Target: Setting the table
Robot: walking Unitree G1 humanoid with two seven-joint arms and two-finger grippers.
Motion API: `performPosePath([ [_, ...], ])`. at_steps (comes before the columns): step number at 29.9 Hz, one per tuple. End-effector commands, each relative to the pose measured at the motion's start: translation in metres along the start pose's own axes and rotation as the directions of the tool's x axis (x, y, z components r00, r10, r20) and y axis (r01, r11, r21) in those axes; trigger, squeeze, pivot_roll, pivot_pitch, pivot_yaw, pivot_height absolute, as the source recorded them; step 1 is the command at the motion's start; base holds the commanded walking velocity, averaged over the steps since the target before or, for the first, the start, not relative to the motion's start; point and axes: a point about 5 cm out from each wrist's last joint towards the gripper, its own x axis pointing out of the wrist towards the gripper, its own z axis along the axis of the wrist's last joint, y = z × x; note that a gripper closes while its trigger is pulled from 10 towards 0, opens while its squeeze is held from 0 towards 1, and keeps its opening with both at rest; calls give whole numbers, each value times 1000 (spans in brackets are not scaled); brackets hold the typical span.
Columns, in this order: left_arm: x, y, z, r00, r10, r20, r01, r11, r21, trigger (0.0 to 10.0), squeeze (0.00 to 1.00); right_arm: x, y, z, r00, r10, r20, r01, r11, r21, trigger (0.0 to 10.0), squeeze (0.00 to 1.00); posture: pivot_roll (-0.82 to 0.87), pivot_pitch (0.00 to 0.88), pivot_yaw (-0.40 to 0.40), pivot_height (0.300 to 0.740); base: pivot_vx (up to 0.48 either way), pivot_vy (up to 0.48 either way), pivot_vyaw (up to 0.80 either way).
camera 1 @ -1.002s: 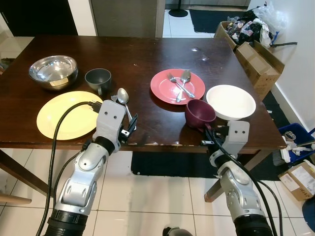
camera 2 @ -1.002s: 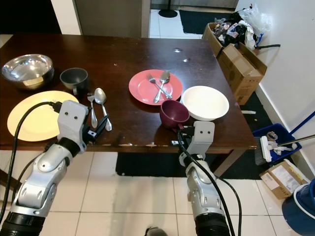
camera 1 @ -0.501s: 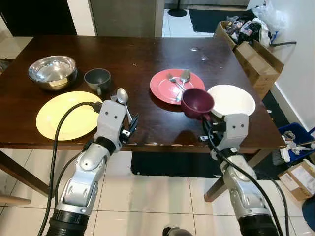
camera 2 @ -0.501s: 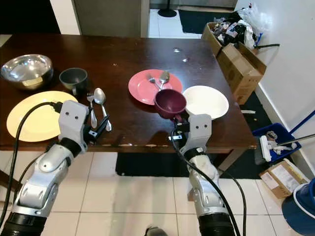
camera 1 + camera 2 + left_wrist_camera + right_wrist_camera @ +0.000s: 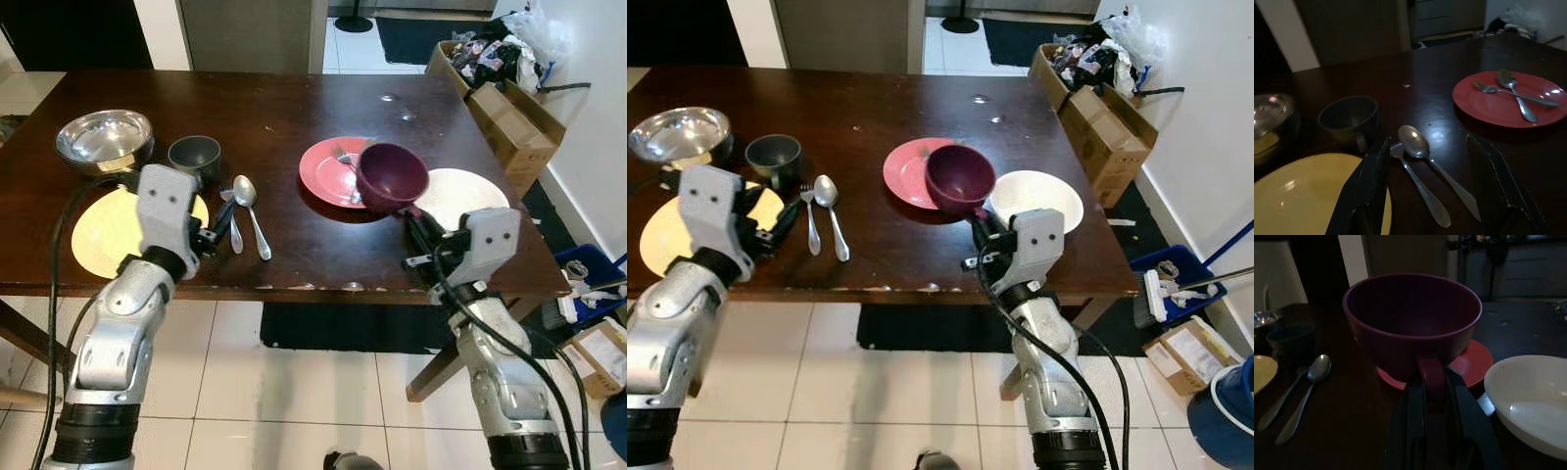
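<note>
My right gripper [image 5: 1432, 396] clamps the handle of the one maroon ceramic cup [image 5: 391, 177], held above the round red plate [image 5: 338, 171]. My left gripper [image 5: 1432, 191] is spread wide, hovering at the near edge of the dark wooden table [image 5: 284, 108]. Ahead of it lie one loose fork [image 5: 1420, 188] and one spoon [image 5: 1435, 166]; two more utensils rest on the red plate. Count: two plates, two bowls, two cups. Tiled floor surrounds the table.

Silver jointed arms — black cables, fingers
</note>
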Motion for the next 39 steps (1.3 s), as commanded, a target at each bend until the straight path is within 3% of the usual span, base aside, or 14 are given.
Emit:
performPosePath([
  [1,-3,-1,-6,1000,11,-25,-11,1000,-10,10000,0,1,0,3,1000,-13,12,12,1000,12,10000,0,-127,29,37,740,0,0,0],
  [7,-5,-8,-9,999,-1,-34,1,1000,-12,10000,0,5,13,4,1000,17,6,-18,995,94,10000,0,-121,18,29,740,0,0,0],
  [24,-7,-11,-13,998,-6,-65,6,1000,-4,10000,0,8,13,9,999,-32,15,29,985,173,10000,0,-114,13,34,740,0,0,0],
  [39,-9,-15,-14,998,-8,-69,7,1000,-12,10000,0,8,13,6,1000,-22,-5,22,986,167,10000,0,-111,12,33,740,0,0,0],
])
